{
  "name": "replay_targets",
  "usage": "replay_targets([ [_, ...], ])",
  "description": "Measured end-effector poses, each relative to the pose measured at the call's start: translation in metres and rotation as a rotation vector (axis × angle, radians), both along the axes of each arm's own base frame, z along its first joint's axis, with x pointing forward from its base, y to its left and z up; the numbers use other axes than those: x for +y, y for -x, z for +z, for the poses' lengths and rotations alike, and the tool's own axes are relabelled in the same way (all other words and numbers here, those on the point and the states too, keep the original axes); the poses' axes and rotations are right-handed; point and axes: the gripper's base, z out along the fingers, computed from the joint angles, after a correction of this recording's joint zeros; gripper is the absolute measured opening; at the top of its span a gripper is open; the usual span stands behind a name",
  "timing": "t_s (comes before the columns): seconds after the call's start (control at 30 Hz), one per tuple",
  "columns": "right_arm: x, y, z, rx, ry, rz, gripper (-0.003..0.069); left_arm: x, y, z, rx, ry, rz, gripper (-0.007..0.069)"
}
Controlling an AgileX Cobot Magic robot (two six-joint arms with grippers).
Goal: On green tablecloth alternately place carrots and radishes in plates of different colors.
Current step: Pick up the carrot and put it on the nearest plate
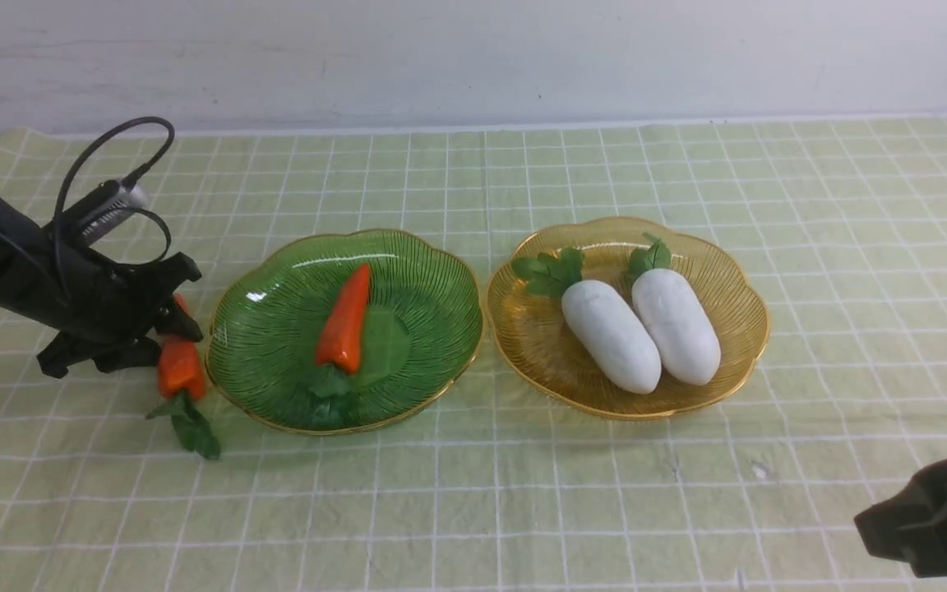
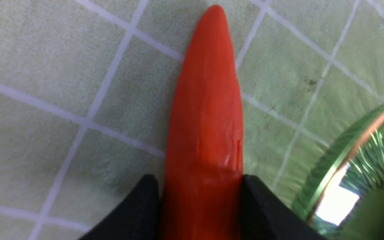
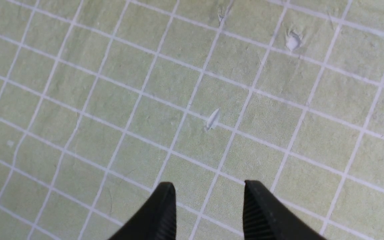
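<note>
On the green tablecloth (image 1: 523, 510) stand two plates. The green plate (image 1: 251, 288) holds one orange carrot (image 1: 346, 316), leaves toward me. Two white radishes (image 1: 612, 335) (image 1: 677, 325) lie side by side in the amber plate (image 1: 728, 279). A second carrot (image 1: 180, 370) lies on the cloth just left of the green plate. My left gripper (image 1: 173, 325) is down on it; in the left wrist view both fingers press the sides of this carrot (image 2: 208, 116), with the green plate's rim (image 2: 345, 156) close by. My right gripper (image 3: 208, 186) hangs open over bare cloth at the near right.
A pale wall runs behind the cloth's far edge. The left arm's black cable (image 1: 112, 140) loops above its wrist. Small white specks (image 3: 213, 119) lie on the cloth under the right gripper. The right arm (image 1: 934, 526) sits at the near right corner.
</note>
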Motion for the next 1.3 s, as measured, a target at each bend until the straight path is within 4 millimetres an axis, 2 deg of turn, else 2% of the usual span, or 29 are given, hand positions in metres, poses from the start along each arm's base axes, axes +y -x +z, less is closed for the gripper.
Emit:
replay_targets([
  [0.07,0.0,0.0,0.0,0.0,0.0,0.0,0.0264,0.001,0.002,0.018,-0.025,-0.033,-0.034,0.0279],
  [0.13,0.0,0.0,0.0,0.0,0.0,0.0,0.0264,0.0,0.006,0.045,-0.066,-0.076,-0.071,0.0279],
  [0.17,0.0,0.0,0.0,0.0,0.0,0.0,0.0264,0.0,0.006,0.048,-0.07,-0.08,-0.073,0.0279],
  [0.2,0.0,0.0,0.0,0.0,0.0,0.0,0.0264,-0.004,0.01,0.066,-0.095,-0.109,-0.106,0.0279],
  [0.23,0.0,0.0,0.0,0.0,0.0,0.0,0.0264,-0.006,0.012,0.075,-0.112,-0.119,-0.118,0.0279],
  [0.33,0.0,0.0,0.0,0.0,0.0,0.0,0.0264,-0.019,0.017,0.088,-0.121,-0.147,-0.19,0.0279],
  [0.43,0.0,0.0,0.0,0.0,0.0,0.0,0.0264,-0.042,0.019,0.089,-0.113,-0.177,-0.306,0.0279],
  [0.57,0.0,0.002,-0.001,0.003,0.018,0.052,0.0262,-0.081,0.016,0.077,-0.098,-0.218,-0.444,0.0279],
  [0.73,0.003,0.003,0.0,0.01,-0.008,0.082,0.0222,-0.104,0.012,0.064,-0.1,-0.25,-0.51,0.0279],
  [0.83,0.005,0.005,0.0,0.029,-0.019,0.095,0.0188,-0.108,0.011,0.057,-0.084,-0.251,-0.525,0.0286],
  [0.93,0.005,0.009,-0.001,0.066,-0.025,0.113,0.0144,-0.109,0.01,0.053,-0.075,-0.251,-0.53,0.033],
  [1.0,0.005,0.012,-0.001,0.081,-0.025,0.126,0.0118,-0.109,0.01,0.052,-0.073,-0.251,-0.53,0.038],
  [1.03,0.005,0.015,0.001,0.079,-0.027,0.13,0.0099,-0.11,0.01,0.052,-0.071,-0.247,-0.528,0.043],
  [1.13,0.003,0.026,0.011,0.027,-0.037,0.14,0.007,-0.111,0.011,0.052,-0.053,-0.222,-0.523,0.0506],
  [1.2,0.002,0.033,0.015,-0.002,-0.041,0.143,0.0061,-0.111,0.012,0.052,-0.047,-0.213,-0.523,0.052],
  [1.3,-0.003,0.055,0.029,-0.081,-0.055,0.154,0.0048,-0.113,0.012,0.052,-0.044,-0.186,-0.515,0.0528],
])
